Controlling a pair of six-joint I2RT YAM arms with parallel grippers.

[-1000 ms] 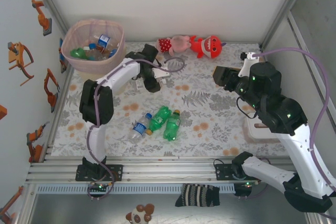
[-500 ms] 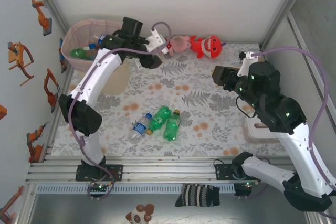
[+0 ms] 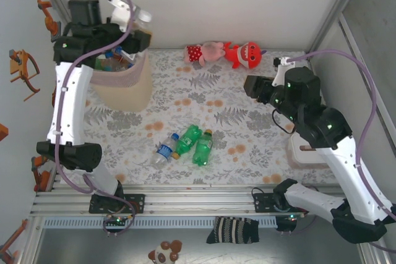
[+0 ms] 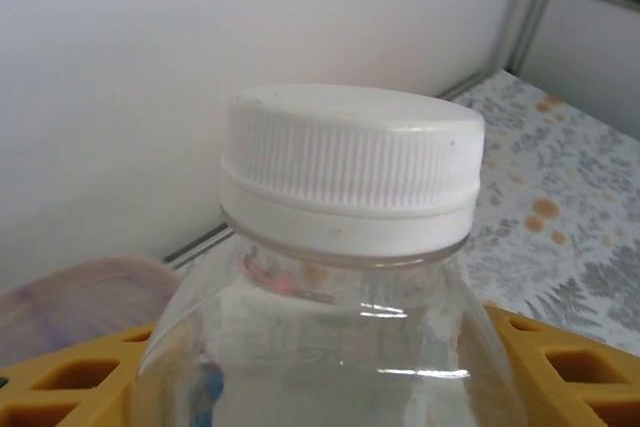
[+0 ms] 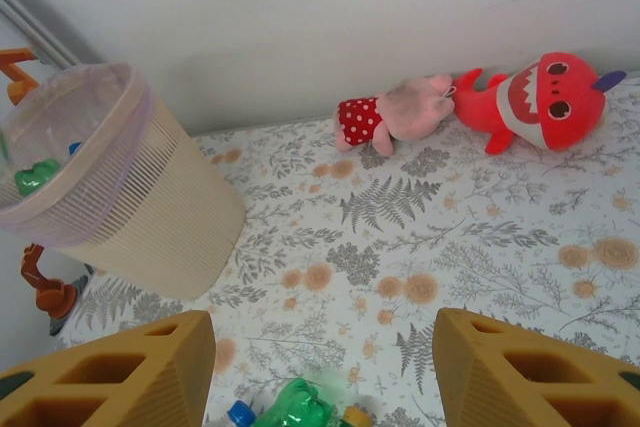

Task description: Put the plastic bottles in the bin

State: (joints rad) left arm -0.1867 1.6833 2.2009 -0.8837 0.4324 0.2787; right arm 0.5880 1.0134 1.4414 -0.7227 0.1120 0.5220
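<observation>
Lying on the table (image 3: 247,128), near-right of the bin (image 3: 124,88): three bottles (image 3: 187,141), one blue-labelled and two green, side by side, awaiting pickup.

Hovering further right of the bin: right claw (image 5: 325,367), jaws parted, gripping nothing.

Hanging high over the bin's right rim: left claw (image 4: 330,377), jaws spread to bottle width and clamping a clear bottle (image 4: 350,172), white-capped, cap pointing away from the wrist.

Sitting inside the bin: more bottles (image 3: 113,60).

Judging the step in hand as the drop. Not being able to tell from above whether hanging fully inside the rim line, so:
- centring over the mouth before releasing
- lowering somewhat to limit bounce off the contents
- opening the jaws wide in one go

Lying beyond, far-right of the bin: two plush toys (image 3: 223,52), not being collected.
</observation>
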